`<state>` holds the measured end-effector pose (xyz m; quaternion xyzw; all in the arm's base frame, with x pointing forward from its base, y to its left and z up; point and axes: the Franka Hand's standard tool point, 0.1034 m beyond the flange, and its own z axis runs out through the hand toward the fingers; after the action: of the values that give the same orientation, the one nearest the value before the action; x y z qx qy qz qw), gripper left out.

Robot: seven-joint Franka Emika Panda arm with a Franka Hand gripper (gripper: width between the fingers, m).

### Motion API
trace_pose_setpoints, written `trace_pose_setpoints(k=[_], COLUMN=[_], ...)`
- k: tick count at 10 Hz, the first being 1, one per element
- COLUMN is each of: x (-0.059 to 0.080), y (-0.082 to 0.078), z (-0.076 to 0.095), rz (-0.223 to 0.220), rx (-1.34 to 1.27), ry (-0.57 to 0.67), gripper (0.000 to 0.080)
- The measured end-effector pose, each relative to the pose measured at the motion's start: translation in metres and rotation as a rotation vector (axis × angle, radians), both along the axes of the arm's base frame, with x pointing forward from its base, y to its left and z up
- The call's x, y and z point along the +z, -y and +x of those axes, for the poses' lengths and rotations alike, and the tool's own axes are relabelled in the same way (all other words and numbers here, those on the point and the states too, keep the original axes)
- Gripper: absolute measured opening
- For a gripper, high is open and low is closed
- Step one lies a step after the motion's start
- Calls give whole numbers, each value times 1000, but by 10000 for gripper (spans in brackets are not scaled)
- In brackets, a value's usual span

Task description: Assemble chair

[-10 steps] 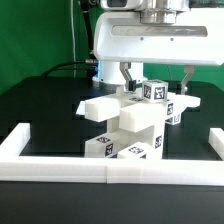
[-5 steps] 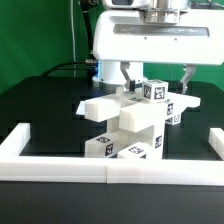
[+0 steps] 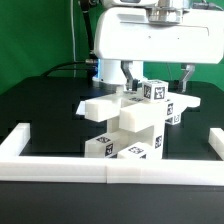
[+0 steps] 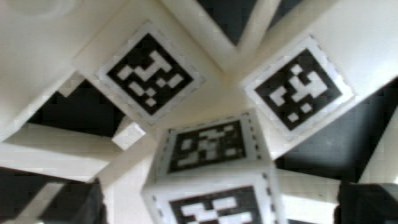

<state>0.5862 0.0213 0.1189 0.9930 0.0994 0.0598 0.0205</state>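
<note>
The chair parts [image 3: 128,122] lie clustered mid-table: white slabs and blocks with black-and-white tags, stacked loosely. A small tagged cube [image 3: 155,91] sits on top and a plain slab [image 3: 101,106] juts toward the exterior view's left. My gripper [image 3: 158,80] hangs just above the cluster. It is open, with one finger [image 3: 130,76] and the other [image 3: 187,75] well clear of the cube on either side. The wrist view is filled with tagged white faces [image 4: 210,145] seen close up. My fingertips show there at the bottom left and right corners.
A low white border wall [image 3: 60,166] runs along the front, with side pieces at the exterior view's left [image 3: 20,137] and right [image 3: 212,140]. The table top [image 3: 50,110] is black. A green backdrop stands behind.
My gripper has turned above the cluster. The chair parts have not moved.
</note>
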Motion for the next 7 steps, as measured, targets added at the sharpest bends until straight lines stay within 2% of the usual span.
trace_pose_setpoints(k=[1, 3, 7], x=[0, -1, -1], y=[0, 1, 0], z=[0, 0, 0], rz=[0, 5, 31], rx=[-2, -42, -230], ry=[0, 1, 6], gripper=[634, 284, 288])
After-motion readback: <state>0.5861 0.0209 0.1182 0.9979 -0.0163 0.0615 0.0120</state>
